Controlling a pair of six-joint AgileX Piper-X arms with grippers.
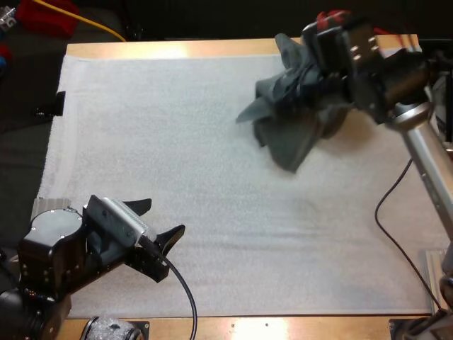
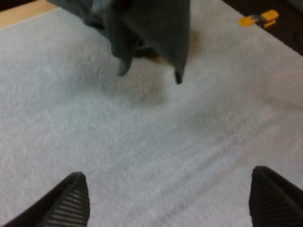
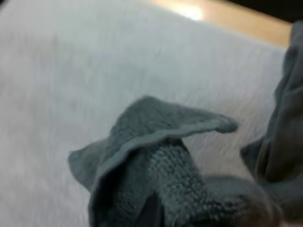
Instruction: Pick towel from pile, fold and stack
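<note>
Broadly, table: the wooden table (image 1: 141, 48) shows as a pale strip along the far side and another along the near side, each with a patch of bright glare.
Mat: a white, finely textured mat (image 1: 212, 212) covers almost the whole top. It lies flat, and in the left wrist view faint streaks cross it and a soft shadow sits under the hanging cloth.
Room: dark floor (image 1: 25, 127) lies off the mat's left side. A yellow cable (image 1: 85, 20) runs over the floor beyond the table's far left corner. A small dark piece (image 1: 55, 105) sits at the mat's left edge; I cannot tell what it is.
Towel: one dark grey-green, crumpled towel (image 1: 290, 131) is over the far right part of the mat, near the far wooden strip. It is lifted, with two pointed corners dangling just above the mat in the left wrist view and a flap sticking out toward the mat's middle.
Right gripper: the right gripper (image 1: 315, 95) comes in from the right and is buried in the towel's upper folds, clamped on the cloth. Its own view has terry pile bunched close, with a hemmed flap above it.
Left gripper: the left gripper (image 1: 161, 218) is high over the mat near the near left corner. Its fingers (image 2: 71, 203) are spread wide with nothing between them, pointing toward the towel and well apart from it.
</note>
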